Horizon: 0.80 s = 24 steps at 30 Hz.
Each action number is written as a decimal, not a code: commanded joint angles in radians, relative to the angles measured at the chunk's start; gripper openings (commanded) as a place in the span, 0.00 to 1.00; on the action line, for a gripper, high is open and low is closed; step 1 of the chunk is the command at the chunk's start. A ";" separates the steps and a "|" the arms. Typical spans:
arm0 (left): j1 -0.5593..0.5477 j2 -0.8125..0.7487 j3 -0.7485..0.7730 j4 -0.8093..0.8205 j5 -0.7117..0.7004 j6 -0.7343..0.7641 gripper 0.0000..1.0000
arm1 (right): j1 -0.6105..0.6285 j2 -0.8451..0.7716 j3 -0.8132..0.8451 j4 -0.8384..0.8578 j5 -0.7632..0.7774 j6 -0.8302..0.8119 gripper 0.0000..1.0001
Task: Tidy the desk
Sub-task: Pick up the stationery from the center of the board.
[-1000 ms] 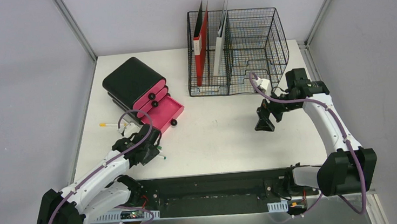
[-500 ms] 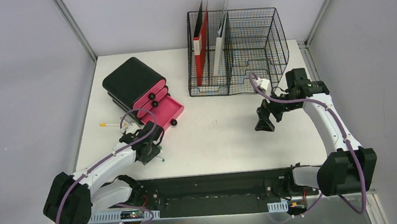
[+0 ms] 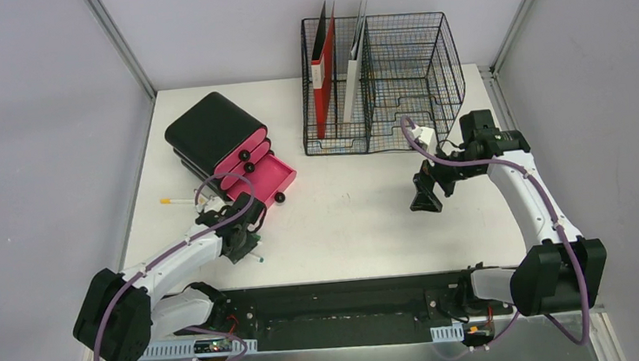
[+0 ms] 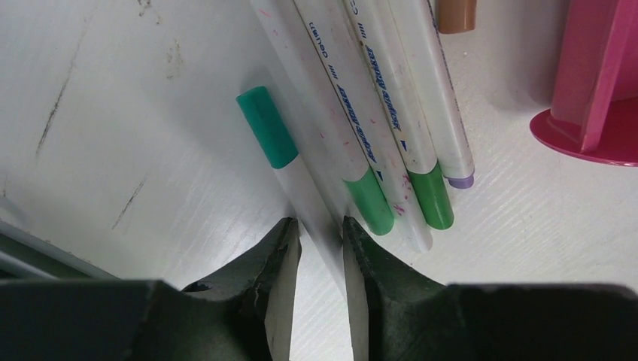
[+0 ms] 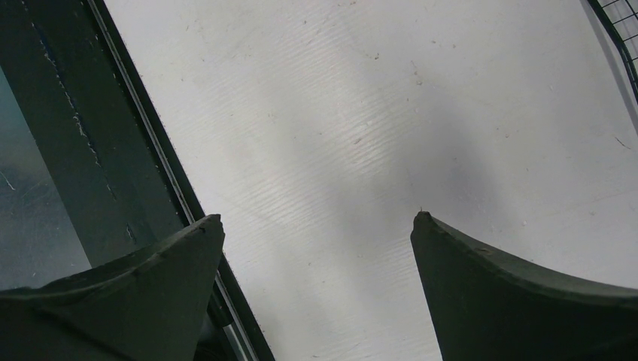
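Observation:
The desk (image 3: 346,222) is a white tabletop. Near its front left, several pens (image 3: 258,256) lie side by side. My left gripper (image 3: 241,238) is down on them. In the left wrist view its jaws (image 4: 320,222) are narrowed onto the white barrel of a teal-capped pen (image 4: 267,128), with a fingertip on either side of it. The pen still lies on the desk. Beside it lie two green-capped pens (image 4: 372,203) and one with a purple tip (image 4: 459,162). My right gripper (image 3: 427,199) hangs open above bare desk, with nothing between its fingers (image 5: 188,248).
A black and pink drawer unit (image 3: 221,141) stands at the back left, its bottom drawer (image 3: 268,181) pulled open. A black wire-mesh rack (image 3: 394,78) with a red folder (image 3: 321,71) stands at the back. One yellow-capped pen (image 3: 176,200) lies at the left edge.
My left arm has shifted a little right and forward over the pens, and its jaws have narrowed onto the teal-capped pen. The right arm has not moved.

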 commanded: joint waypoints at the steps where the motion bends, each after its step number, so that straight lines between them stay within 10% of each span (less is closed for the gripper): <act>1: 0.010 0.032 -0.005 0.009 0.043 -0.027 0.27 | -0.007 -0.016 0.011 -0.008 -0.026 -0.032 0.99; 15: 0.010 0.155 0.041 -0.013 0.071 -0.001 0.19 | -0.008 -0.016 0.012 -0.011 -0.025 -0.034 1.00; 24: 0.010 -0.040 0.005 -0.044 0.016 0.011 0.03 | -0.008 -0.017 0.012 -0.009 -0.023 -0.035 0.99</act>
